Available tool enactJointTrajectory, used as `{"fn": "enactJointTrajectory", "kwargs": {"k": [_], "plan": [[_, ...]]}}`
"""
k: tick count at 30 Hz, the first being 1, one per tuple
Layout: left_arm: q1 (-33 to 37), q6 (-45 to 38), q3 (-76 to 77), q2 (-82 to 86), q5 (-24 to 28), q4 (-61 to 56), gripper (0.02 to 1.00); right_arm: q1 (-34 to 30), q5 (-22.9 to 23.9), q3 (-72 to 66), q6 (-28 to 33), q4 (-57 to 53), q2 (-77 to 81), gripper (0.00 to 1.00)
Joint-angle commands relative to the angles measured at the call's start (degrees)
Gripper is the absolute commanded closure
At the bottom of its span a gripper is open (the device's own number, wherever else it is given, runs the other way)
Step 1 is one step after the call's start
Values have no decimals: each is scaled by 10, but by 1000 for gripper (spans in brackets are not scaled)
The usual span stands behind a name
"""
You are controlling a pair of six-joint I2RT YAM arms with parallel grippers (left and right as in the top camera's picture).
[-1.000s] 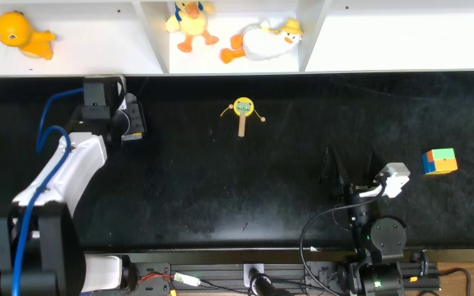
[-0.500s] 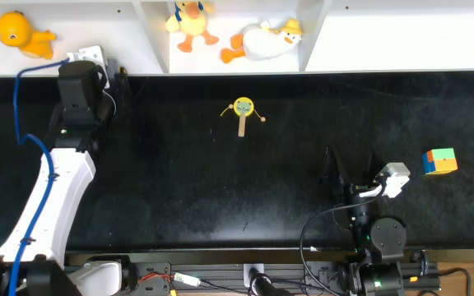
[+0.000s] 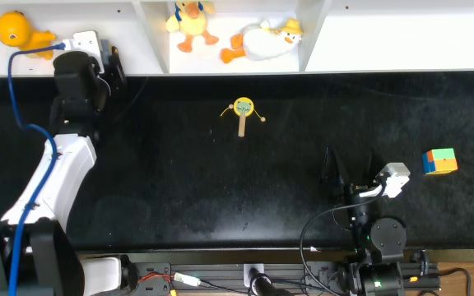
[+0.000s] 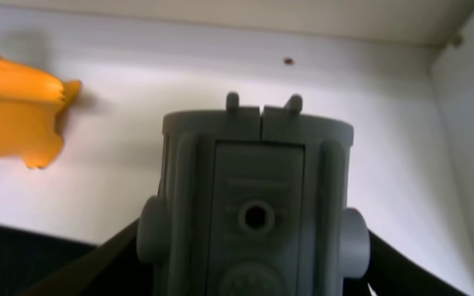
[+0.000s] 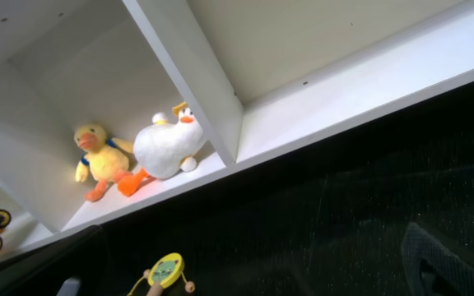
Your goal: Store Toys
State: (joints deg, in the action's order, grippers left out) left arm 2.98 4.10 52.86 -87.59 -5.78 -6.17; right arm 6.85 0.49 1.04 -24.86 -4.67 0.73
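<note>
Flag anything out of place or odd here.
White plush duck lies on its side in the middle shelf compartment beside the upright yellow duck. Rattle drum and colour cube sit unstored on the table.

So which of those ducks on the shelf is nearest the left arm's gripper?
The orange duck, alone in the left compartment, beside the left gripper holding a grey toy. The yellow duck and the white one share the middle compartment.
</note>
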Motion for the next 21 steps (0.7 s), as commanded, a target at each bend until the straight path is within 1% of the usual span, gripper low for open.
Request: {"fn": "enactJointTrajectory", "kwargs": {"k": [1,7,9,21], "plan": [[17,-14,12,-15,32,-41,634,3,6,-8,-2,3,-5,5],[21,-24,13,-42,79,-104,586,3,6,-8,-2,3,-5,5],[21,-24,13,-49,87,-114,581,3,6,-8,-2,3,-5,7],[21,-24,13,-65,87,-132,581,3,6,-8,-2,3,-5,5]]}}
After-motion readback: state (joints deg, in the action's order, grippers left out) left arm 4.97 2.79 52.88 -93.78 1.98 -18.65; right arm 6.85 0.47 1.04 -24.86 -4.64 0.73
